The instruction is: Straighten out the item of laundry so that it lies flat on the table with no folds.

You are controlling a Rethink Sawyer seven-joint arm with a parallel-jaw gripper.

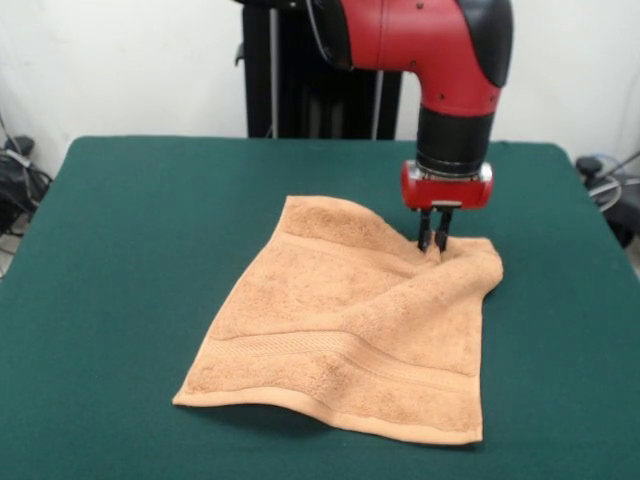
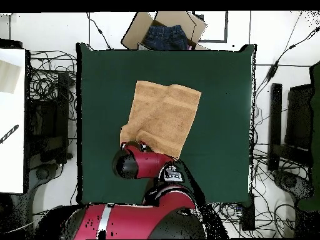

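Towel [image 1: 345, 320] lies mid-table [image 1: 120, 300], rumpled toward its far corner. There the gripper [image 1: 435, 240], fingers drawn nearly together, apparently pinches a raised fold. Risk: a shallow pinch slips, or dragging bunches the cloth.

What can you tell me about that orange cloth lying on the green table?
The towel is a small peach-orange terry cloth, roughly square, with a woven band running near its hemmed edges. It lies spread on the green table, not fully flat: the cloth ripples, and the corner nearest the robot is bunched into a small peak. The robot's hand comes straight down there, its dark fingers closed on that bunched cloth. Nothing else touches the towel.
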